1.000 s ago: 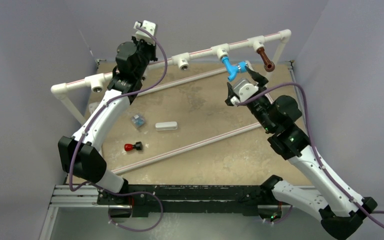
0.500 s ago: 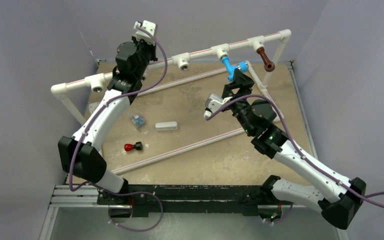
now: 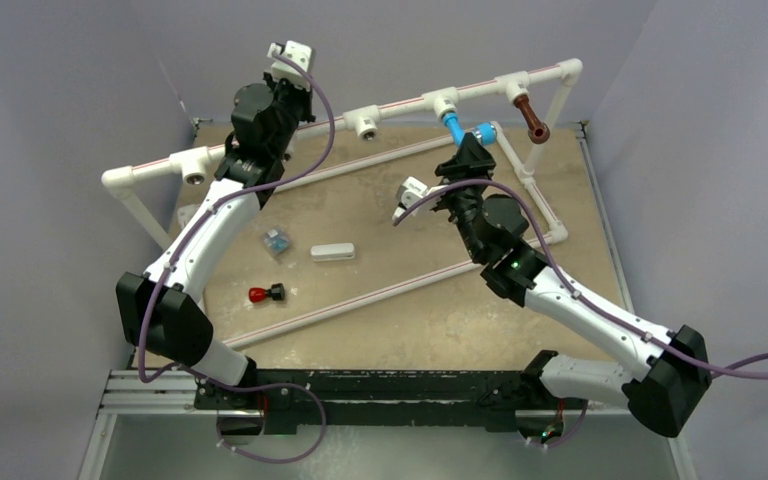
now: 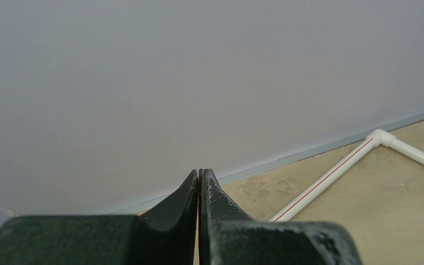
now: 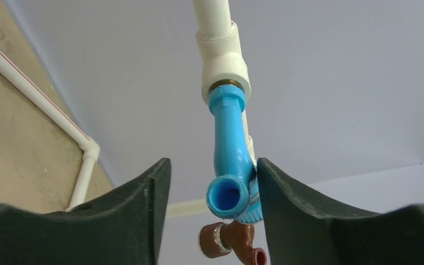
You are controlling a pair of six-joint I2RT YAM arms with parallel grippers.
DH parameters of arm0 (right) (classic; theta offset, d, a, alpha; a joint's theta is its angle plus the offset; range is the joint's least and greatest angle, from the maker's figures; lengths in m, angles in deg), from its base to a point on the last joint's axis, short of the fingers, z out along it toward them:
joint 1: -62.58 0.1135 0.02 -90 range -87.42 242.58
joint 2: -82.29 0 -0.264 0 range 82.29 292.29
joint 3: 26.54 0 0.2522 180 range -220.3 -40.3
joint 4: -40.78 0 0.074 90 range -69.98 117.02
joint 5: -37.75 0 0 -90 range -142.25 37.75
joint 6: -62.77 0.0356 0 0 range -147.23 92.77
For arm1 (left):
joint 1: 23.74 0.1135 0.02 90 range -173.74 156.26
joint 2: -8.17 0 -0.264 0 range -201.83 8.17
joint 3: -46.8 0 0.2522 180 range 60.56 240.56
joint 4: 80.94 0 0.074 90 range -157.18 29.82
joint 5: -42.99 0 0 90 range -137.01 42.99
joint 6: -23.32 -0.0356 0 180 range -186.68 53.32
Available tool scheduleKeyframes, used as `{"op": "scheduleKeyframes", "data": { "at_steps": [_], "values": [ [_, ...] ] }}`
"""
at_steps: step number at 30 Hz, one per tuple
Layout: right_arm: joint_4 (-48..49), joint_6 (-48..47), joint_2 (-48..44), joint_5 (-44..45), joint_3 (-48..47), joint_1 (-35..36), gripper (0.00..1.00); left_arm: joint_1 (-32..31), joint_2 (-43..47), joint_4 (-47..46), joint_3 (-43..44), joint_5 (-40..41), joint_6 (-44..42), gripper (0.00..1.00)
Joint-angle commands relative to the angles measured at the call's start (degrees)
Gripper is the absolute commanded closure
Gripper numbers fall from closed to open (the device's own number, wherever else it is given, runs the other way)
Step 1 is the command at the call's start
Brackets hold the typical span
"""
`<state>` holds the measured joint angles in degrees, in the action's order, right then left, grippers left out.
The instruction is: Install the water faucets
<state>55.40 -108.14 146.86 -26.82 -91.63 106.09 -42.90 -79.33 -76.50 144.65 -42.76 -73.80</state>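
The bright blue faucet point(image 3: 454, 126) hangs from a white tee point(image 3: 441, 101) on the raised pipe rail. In the right wrist view the blue faucet point(image 5: 229, 165) stands between my fingers, spout opening toward the camera, close against the right finger point(image 5: 287, 193). My right gripper point(image 5: 212, 163) is open around it; in the top view my right gripper point(image 3: 470, 152) sits just under the faucet. The dark brown faucet point(image 3: 533, 121) hangs from the following tee, also low in the right wrist view point(image 5: 229, 240). My left gripper point(image 4: 199, 172) is shut, up by the rail's left part point(image 3: 282, 112).
Three tees point(image 3: 367, 123) point(image 3: 194, 166) on the rail have open sockets. On the table lie a white block point(image 3: 332, 252), a small bluish part point(image 3: 276, 241), a red and black part point(image 3: 265, 294) and the long base pipes point(image 3: 380, 295) of the rail's frame.
My right arm has swung left and its wrist has rolled over, the gripper staying at the blue faucet. The left arm has not moved.
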Motion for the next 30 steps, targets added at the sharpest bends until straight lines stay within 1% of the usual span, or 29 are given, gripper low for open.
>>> {"op": "scheduleKeyframes", "data": {
  "at_steps": [1, 4, 8, 13, 17, 20, 30],
  "values": [
    [4.6, -0.8, 1.4, 2.4, -2.3, 0.2, 0.47, 0.0, -2.6, 6.3, -2.2, -1.0, -0.1, 1.0],
    [4.9, 0.7, 2.3, 3.6, -3.1, 0.2, 0.68, 0.0, -2.5, 6.6, -2.0, -1.4, 0.0, 1.0],
    [4.9, 4.4, 4.1, 6.7, -3.6, 0.1, 1.0, 0.0, -1.7, 6.4, -2.2, -1.4, 0.1, 1.0],
    [5.5, 12.4, 4.5, 8.4, -3.5, 0.0, 1.0, 0.0, -1.4, 6.2, -2.4, -1.4, 0.0, 1.0],
    [5.9, 22.4, 3.9, 7.4, -4.4, 0.0, 1.0, 0.0, -1.4, 6.4, -2.4, -1.4, 0.0, 1.0],
    [5.8, 30.8, 3.8, 6.7, -5.2, -0.1, 1.0, 0.0, -1.5, 6.4, -2.3, -1.4, 0.0, 1.0],
    [5.1, 64.2, 4.2, 3.6, -9.9, -1.2, 1.0, 0.0, -1.7, 6.4, -2.2, -1.4, 0.0, 1.0]
  ]
}}
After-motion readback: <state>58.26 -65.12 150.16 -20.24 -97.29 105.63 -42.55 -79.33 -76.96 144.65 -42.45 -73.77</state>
